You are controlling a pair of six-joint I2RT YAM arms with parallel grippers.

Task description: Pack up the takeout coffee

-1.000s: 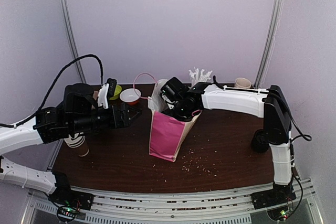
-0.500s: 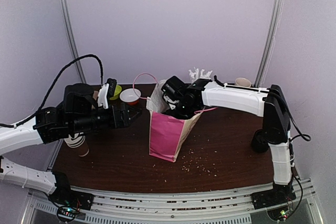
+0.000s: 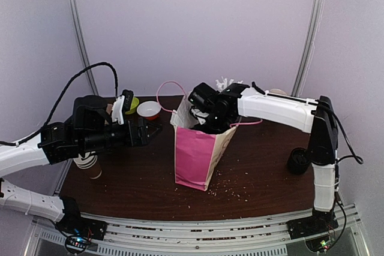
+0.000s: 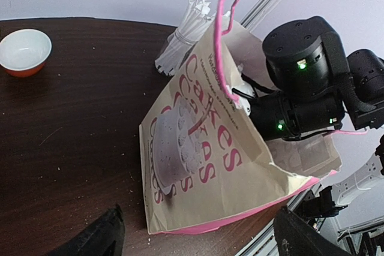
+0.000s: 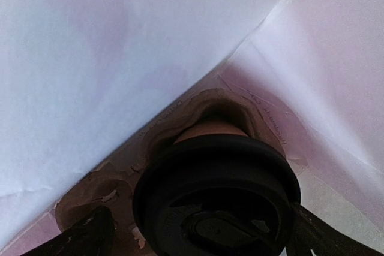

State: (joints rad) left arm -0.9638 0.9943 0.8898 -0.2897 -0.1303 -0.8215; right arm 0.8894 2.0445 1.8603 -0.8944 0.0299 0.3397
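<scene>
On the dark table [image 3: 258,172] the paper bag [image 3: 195,154] stands upright with its mouth open, and my right arm reaches down into it from above. The left gripper [image 4: 198,238] hovers off to the bag's left with its fingers spread wide and nothing between them. Inside the bag, the right gripper [image 5: 198,235] is also spread wider than the black lid [image 5: 216,202], with a clear gap on one side, so I read it as holding nothing. The coffee cup [image 5: 210,130] sits deep in the bag against the paper wall, lid towards my wrist camera. I can't tell if it rests squarely on its base. I judge the placing step nearly done. Next I need to lift straight out, without snagging the pink handle [image 3: 171,91] or tipping the bag.
</scene>
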